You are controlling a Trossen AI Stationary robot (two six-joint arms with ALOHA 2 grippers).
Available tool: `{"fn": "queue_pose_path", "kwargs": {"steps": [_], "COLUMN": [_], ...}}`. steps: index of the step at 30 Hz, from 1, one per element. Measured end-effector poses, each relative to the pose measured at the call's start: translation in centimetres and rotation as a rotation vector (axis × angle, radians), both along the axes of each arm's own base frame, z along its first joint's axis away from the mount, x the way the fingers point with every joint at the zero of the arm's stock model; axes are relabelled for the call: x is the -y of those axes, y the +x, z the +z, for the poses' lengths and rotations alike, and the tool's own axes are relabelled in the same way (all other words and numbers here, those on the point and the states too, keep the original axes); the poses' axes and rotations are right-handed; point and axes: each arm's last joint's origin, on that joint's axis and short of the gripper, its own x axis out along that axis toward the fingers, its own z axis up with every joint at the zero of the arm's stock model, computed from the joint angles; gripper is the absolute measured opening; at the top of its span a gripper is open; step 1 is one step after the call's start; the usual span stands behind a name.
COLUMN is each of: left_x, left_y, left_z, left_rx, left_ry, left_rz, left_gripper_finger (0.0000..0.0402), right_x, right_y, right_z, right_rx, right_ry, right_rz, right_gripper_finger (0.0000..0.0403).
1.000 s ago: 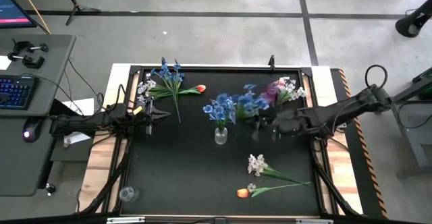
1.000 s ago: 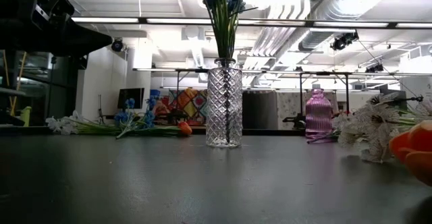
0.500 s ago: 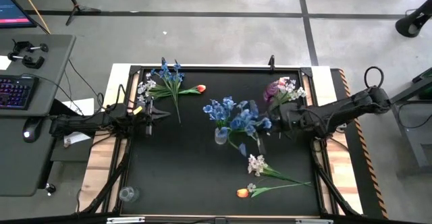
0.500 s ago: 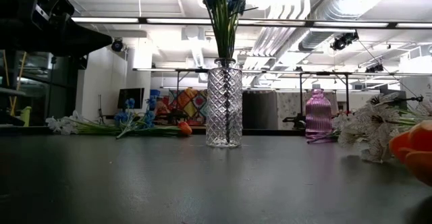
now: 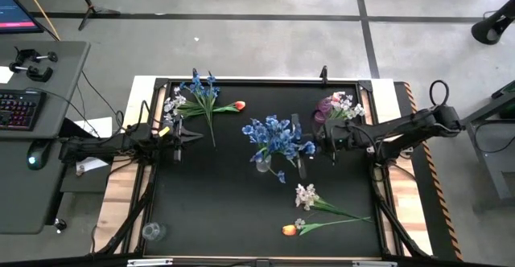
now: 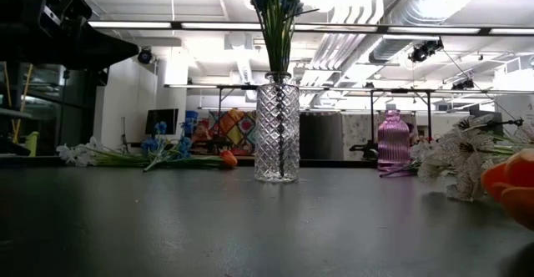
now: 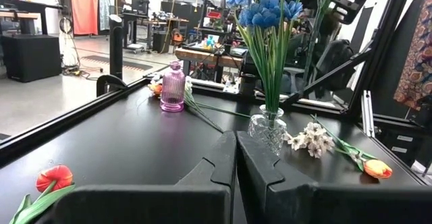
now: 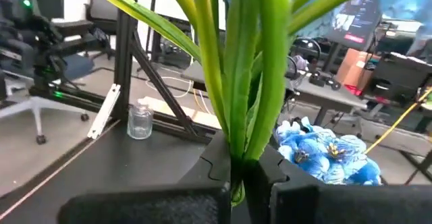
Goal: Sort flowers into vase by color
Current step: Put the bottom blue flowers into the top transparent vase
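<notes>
A clear cut-glass vase [image 5: 263,164] [image 6: 277,127] stands mid-table and holds blue flowers. Just to its right my right gripper [image 5: 300,145] is shut on another blue spray [image 5: 282,135], whose blossoms crowd against those in the vase. At the table's left edge my left gripper [image 5: 195,137] [image 7: 236,158] waits shut with nothing in it. Blue and white sprays [image 5: 197,96] and an orange tulip [image 5: 238,105] lie at the far left. A white spray [image 5: 306,195] and an orange tulip [image 5: 290,229] lie at the near right. My right gripper pinches the blue spray's bundle of green stems [image 8: 244,140] between its two fingers. The fingers reach in level from the table's right side and lie across the stems. The spray is lifted clear, and its stems rise steeply from the fingers, with only a short green end below them.
A pink vase [image 5: 323,111] [image 7: 173,87] with white flowers stands at the far right, close behind my right arm. A small clear jar [image 5: 153,232] sits at the near left corner. A raised black frame [image 5: 257,81] runs around the table.
My right gripper has rolled its wrist and shifted a little toward the clear vase. The blue spray it holds has turned about with it, from lying roughly level to standing steeply, its blossoms now beside those in the vase.
</notes>
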Motion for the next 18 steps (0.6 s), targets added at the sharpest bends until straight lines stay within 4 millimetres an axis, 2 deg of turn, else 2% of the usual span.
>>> {"fn": "queue_pose_path", "kwargs": {"steps": [5,18], "left_x": [0.0,0.0], "left_y": [0.0,0.0], "left_z": [0.0,0.0], "left_rx": [0.000,0.000], "left_ry": [0.000,0.000], "left_rz": [0.000,0.000], "left_gripper_finger": [0.0001,0.0001], "right_x": [0.2,0.6], "right_y": [0.0,0.1], "right_z": [-0.5,-1.3], "right_rx": [-0.047,-0.122], "right_ry": [-0.054,-0.069], "right_rz": [-0.049,-0.067], "right_gripper_finger": [0.0000,0.0000]}}
